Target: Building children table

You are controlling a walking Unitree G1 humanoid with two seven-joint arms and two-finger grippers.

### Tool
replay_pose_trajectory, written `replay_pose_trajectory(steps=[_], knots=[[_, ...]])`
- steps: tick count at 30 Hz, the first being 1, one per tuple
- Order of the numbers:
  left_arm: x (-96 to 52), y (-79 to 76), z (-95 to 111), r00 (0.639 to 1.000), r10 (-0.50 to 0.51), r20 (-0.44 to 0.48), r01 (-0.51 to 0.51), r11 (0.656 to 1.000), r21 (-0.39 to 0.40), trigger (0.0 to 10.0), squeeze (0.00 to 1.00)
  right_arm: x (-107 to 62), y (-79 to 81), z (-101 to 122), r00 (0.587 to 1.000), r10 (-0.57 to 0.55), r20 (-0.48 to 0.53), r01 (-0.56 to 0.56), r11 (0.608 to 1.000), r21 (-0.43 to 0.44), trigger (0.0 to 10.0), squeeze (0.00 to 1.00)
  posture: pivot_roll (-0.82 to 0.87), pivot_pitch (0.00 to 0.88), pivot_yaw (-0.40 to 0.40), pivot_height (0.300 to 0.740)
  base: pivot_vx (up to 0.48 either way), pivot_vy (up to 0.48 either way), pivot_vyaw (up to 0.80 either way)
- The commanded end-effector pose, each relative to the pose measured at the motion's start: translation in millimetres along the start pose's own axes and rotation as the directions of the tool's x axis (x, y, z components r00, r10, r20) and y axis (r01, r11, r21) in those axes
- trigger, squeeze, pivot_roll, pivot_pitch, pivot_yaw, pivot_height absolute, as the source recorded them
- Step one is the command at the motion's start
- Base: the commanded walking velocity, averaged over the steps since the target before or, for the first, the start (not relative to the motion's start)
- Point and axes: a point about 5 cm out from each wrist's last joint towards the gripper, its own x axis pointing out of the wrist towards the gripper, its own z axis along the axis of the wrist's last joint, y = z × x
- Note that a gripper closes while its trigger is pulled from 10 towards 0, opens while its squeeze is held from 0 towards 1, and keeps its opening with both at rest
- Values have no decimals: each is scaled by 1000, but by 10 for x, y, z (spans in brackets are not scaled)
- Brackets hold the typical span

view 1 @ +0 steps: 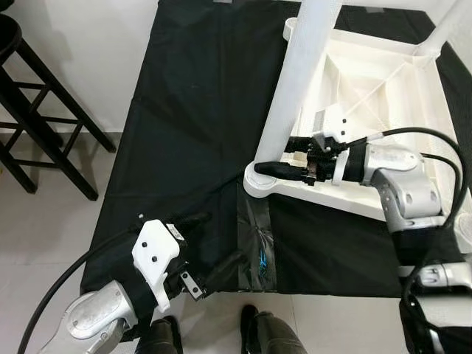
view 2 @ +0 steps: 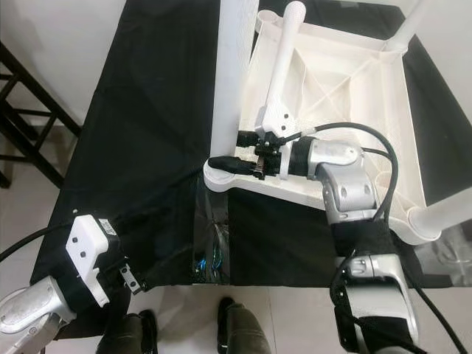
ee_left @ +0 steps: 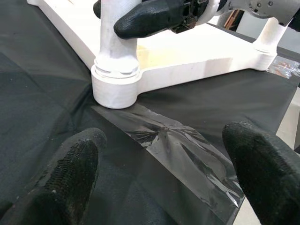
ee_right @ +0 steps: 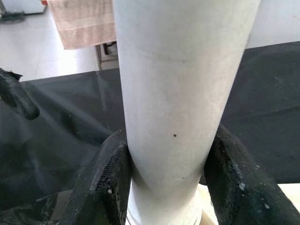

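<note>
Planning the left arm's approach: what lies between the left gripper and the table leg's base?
In the left wrist view, a strip of clear plastic film on the black cloth lies between the left gripper and the leg's base.

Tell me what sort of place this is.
Probably a room in a home: pale tiled floor, a dark wooden stool by a white wall, and an upturned white table on a black sheet.

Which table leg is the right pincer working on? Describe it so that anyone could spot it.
On the black sheet lies an upturned white table, legs pointing up. The leg stands in the corner socket nearest the clear plastic strip; unlike the others, it has the right pincer clamped around its base.
</note>
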Motion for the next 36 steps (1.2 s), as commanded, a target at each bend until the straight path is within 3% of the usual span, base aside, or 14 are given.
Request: replay_pose_trajectory(steps=[1,7,8,10,11,14,20,21,24,25,29,32,33,36], knots=[[-6,-31,-10,1000,-7,-3,7,1000,-11,10000,0,-41,-26,44,1000,14,25,-14,999,-31,0,0,126,291,-91,740,0,0,0],[-27,-32,-10,1000,-6,-6,6,1000,-11,10000,0,115,227,-315,932,-362,-8,361,928,90,0,0,112,299,-104,740,0,0,0],[-39,-27,-6,1000,-6,-8,6,1000,-12,10000,0,150,485,-571,688,-699,-195,719,693,55,0,0,99,309,-102,740,0,0,0],[-39,-27,-6,1000,-6,-8,6,1000,-12,10000,0,150,485,-571,688,-699,-195,719,693,55,0,0,99,309,-102,740,0,0,0],[-42,-26,-5,1000,-6,-9,6,1000,-12,10000,0,75,627,-653,532,-800,-276,832,555,-7,0,0,99,309,-102,740,0,0,0],[-39,-23,-8,1000,-10,-7,10,1000,-18,10000,0,181,984,-659,577,-752,-318,788,616,-27,0,0,92,303,-87,740,0,0,0],[-14,-31,-18,1000,-18,-6,18,1000,-17,10000,0,238,959,-607,616,-733,-289,773,633,41,0,0,99,300,-100,740,0,0,0],[-17,-30,-17,1000,-19,-7,19,1000,-16,10000,0,266,927,-589,619,-731,-286,772,633,53,10000,0,99,303,-94,740,0,0,0],[-28,-27,-19,1000,-18,-10,18,1000,-16,10000,0,320,913,-533,628,-732,-265,769,635,67,10000,0,97,299,-85,740,0,0,0],[-29,-23,-18,1000,-19,-11,19,1000,-16,10000,0,343,893,-469,637,-733,-238,767,633,102,10000,1000,97,300,-84,740,0,0,0],[-14,-23,-9,1000,-26,-5,26,1000,-17,10000,0,476,750,-117,803,-595,-1,585,789,188,10000,1000,92,301,-82,740,0,0,0],[-15,-27,-14,1000,-27,-6,27,999,-18,10000,0,478,710,-47,832,-554,42,539,823,180,10000,933,93,301,-82,740,0,0,0],[-12,-33,-18,1000,-28,-6,28,999,-19,10000,0,466,669,10,871,-485,73,471,868,157,10000,0,97,299,-84,740,0,0,0],[-7,-37,-13,1000,-28,-4,28,999,-19,10000,0,430,597,51,903,-421,87,409,904,126,10000,0,106,300,-85,740,0,0,0]])
